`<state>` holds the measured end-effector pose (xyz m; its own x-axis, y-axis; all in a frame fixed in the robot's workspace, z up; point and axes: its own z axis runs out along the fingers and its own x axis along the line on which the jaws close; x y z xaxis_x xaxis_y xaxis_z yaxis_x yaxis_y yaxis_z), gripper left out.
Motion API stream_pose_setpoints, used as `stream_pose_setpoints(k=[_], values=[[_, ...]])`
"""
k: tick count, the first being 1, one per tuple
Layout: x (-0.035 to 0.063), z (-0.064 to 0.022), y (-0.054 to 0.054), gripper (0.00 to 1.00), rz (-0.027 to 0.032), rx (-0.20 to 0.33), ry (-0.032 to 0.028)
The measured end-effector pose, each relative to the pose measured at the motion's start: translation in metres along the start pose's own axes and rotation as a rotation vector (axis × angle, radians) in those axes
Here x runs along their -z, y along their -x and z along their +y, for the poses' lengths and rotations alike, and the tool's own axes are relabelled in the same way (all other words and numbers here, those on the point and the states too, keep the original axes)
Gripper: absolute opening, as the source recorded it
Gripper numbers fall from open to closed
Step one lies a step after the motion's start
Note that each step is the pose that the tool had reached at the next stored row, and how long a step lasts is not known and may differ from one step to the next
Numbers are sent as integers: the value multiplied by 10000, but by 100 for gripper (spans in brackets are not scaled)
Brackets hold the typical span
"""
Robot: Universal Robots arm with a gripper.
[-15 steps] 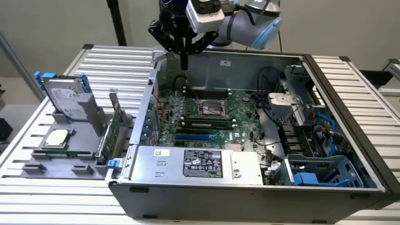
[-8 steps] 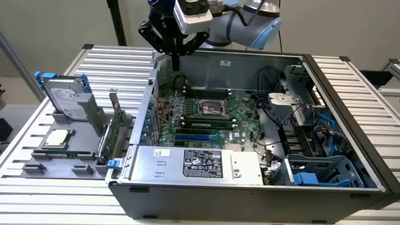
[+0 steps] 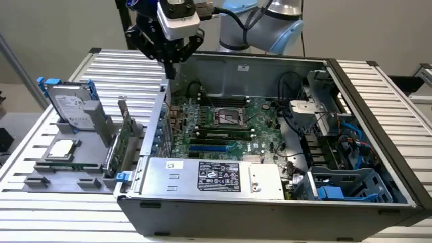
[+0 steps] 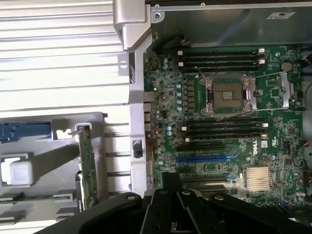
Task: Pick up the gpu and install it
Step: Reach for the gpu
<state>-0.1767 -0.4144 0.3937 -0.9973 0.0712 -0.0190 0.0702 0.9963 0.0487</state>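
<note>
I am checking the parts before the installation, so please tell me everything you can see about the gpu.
The gpu is a thin flat card with a green circuit board and a silver metal bracket at one end. It stands on its long edge in a slot of the grey holder, at the exterior view's left of the open computer case. Only the holder touches it. The gripper hangs apart from it, over the case's rear corner.

gpu [image 3: 120,137] 1 | hard drive [image 3: 72,109] 1 | CPU chip [image 3: 62,148] probably 1 — case [image 3: 270,218] 1
</note>
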Motion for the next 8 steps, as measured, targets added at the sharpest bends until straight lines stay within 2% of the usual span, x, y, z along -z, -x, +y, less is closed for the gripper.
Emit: stream_pose_setpoints(k=[8], values=[[-48,-83,-338,0,13,0,-19]])
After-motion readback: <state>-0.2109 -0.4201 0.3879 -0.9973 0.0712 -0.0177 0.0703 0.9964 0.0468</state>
